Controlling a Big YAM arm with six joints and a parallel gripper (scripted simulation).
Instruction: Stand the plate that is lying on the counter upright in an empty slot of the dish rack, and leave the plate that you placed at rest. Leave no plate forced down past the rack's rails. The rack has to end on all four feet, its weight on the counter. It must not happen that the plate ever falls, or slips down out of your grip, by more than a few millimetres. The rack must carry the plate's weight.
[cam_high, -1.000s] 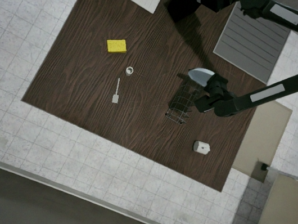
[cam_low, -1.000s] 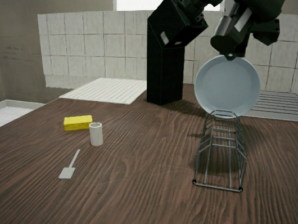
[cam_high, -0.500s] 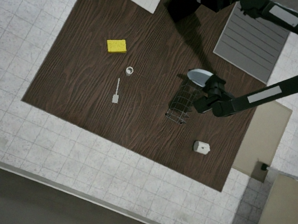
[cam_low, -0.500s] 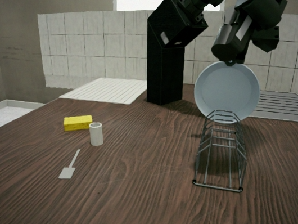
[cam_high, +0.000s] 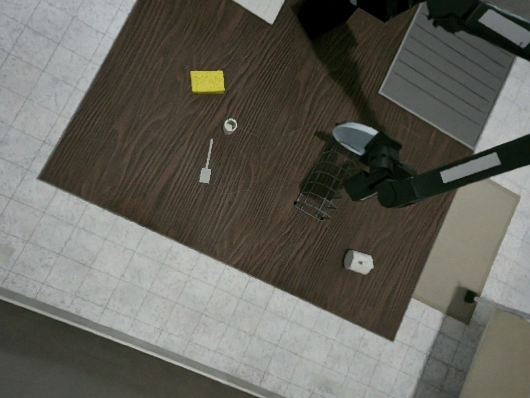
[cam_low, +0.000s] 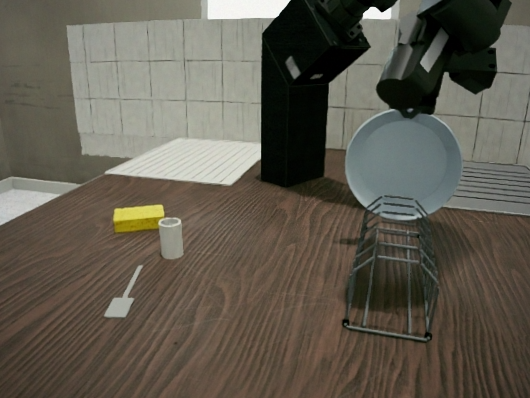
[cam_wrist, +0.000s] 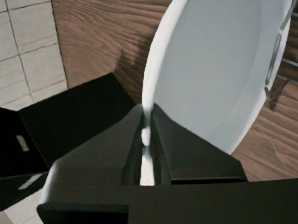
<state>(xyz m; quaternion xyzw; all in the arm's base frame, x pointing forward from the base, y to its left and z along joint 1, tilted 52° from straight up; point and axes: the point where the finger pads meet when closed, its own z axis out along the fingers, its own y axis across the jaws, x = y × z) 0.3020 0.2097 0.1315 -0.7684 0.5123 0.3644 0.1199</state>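
Observation:
My gripper (cam_low: 411, 113) is shut on the top rim of a pale blue plate (cam_low: 403, 164) and holds it upright. The plate's lower edge dips in among the far wires of the wire dish rack (cam_low: 393, 265); I cannot tell whether it rests on them. In the overhead view the plate (cam_high: 354, 137) stands over the far end of the rack (cam_high: 324, 184), with my gripper (cam_high: 371, 146) beside it. In the wrist view the fingers pinch the plate's rim (cam_wrist: 213, 56), and rack wires (cam_wrist: 280, 63) show at the right edge. The rack stands on the counter and holds no other plate.
A yellow sponge (cam_low: 138, 218), a white cup (cam_low: 171, 238) and a small spatula (cam_low: 124, 296) lie on the left of the counter. A white mug (cam_high: 358, 261) lies on its side near the front edge. A grey drain mat (cam_high: 446, 81) lies behind the rack. The black arm base (cam_low: 294, 95) stands at the back.

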